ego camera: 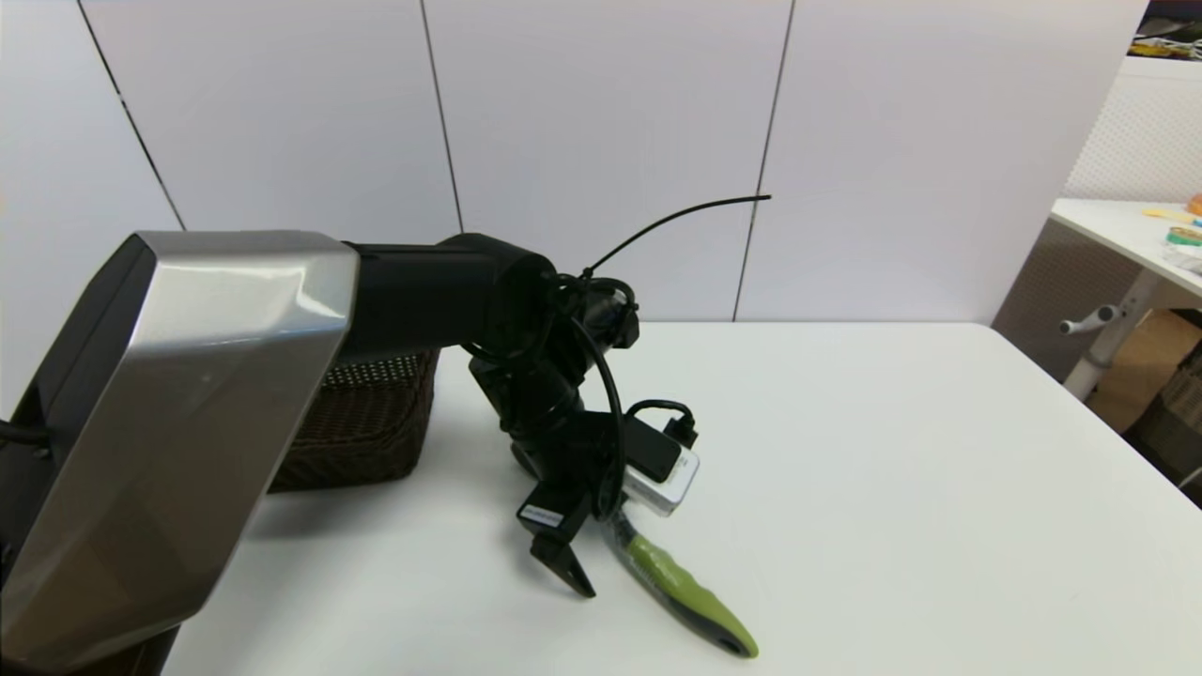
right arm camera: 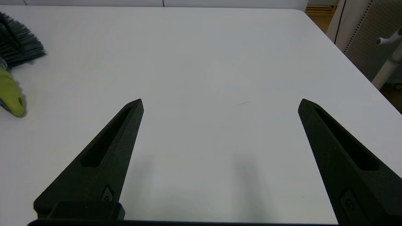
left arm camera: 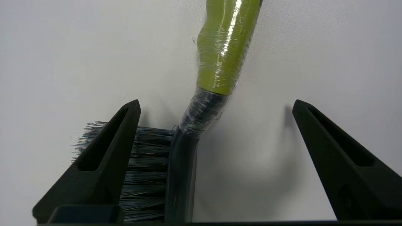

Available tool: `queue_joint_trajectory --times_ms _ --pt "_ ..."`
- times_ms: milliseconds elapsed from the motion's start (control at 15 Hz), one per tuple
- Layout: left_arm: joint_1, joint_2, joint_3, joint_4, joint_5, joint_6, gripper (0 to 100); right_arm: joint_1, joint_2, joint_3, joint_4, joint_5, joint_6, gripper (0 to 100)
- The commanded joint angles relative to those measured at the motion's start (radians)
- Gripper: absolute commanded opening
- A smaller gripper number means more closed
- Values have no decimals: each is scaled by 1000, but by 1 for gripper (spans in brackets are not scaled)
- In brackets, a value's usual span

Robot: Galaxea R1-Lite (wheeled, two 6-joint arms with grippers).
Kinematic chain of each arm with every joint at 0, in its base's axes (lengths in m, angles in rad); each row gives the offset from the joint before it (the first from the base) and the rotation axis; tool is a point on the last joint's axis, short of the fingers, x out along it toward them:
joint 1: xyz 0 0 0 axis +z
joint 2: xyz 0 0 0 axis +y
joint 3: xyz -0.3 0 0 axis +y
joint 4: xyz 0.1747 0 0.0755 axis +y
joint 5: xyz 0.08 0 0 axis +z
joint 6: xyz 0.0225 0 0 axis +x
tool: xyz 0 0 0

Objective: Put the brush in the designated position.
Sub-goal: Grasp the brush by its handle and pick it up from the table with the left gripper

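Straddling brush point(left arm camera: 182, 163) head, left hand point(left arm camera: 216, 131) spread wide, handle pointing away.

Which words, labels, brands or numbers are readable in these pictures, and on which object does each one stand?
No text can be read.
Left gripper: a small white label on its black body, too blurred to read.
Right gripper: small round marks on the fingers, no legible text.
Brush: no print visible on it.

Head camera: high, faces forward and down over bench point(ego camera: 892, 451). Left wrist camera: very close above brush point(left arm camera: 220, 56), facing down. Right wrist camera: low, across bench; all share brush.
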Motion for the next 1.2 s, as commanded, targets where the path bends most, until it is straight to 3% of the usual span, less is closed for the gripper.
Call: queue_joint_trajectory --times_ms 67,800,1000,1200 --pt "1 -4 0 4 -4 5 100 0 1 2 0 0 -1 100" --pt "-1 -56 -3 -14 -12 -37 100 0 1 2 0 0 -1 100" --pt "-4 -148 -3 -14 -10 -157 100 0 1 2 0 0 -1 100" --pt "-14 -217 -2 -39 -10 -370 100 0 1 2 0 0 -1 100"
